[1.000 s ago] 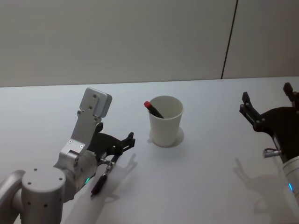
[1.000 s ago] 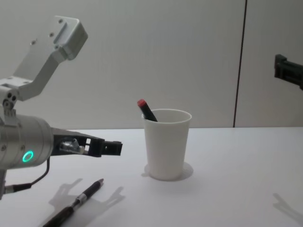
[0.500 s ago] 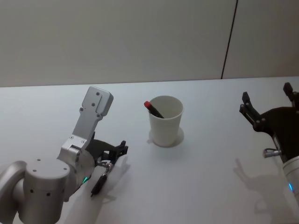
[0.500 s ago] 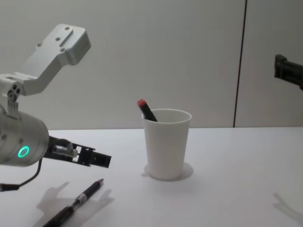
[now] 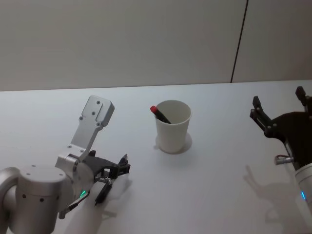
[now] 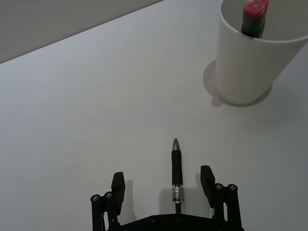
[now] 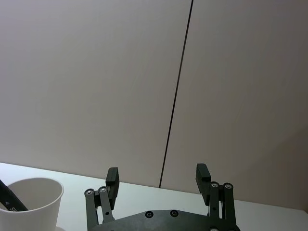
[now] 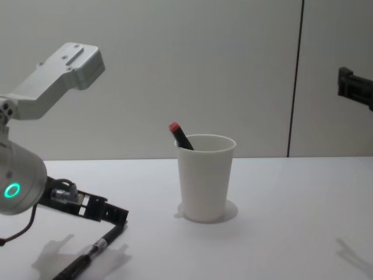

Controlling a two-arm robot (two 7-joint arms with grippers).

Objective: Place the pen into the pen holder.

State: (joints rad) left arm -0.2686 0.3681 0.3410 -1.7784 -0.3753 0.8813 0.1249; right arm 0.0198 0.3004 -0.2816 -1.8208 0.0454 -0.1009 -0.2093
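Biggest thing first: the pale surface (image 5: 219,195) is flat and slick-looking, so there's nothing to stop a round barrel rolling if you nudge it.

The cup (image 5: 172,129) stands upright ahead of your left claw (image 6: 162,176) and off toward the robot's right, well apart from it. It already has a red-capped pen (image 5: 158,113) leaning against the rim on the side nearest that claw, so I'd plan to drop in on the free side.

The left claw is spread open, holding nothing, and hangs low over the surface. The right claw (image 7: 157,172) is also spread open and empty, parked high and far off on the other side of the cup. Leave it there.

The pen (image 6: 177,168) lies flat on the surface between the left claw's fingers, tip pointing away from the claw. It sits a bit closer to one finger than the other.

So you're at the grab. My take: nudge sideways to centre the barrel, go down the last bit, then squeeze slowly so both fingers meet it together. I'd grip around the silver band rather than out at the tip, since that should make it easier to stand upright over the cup.
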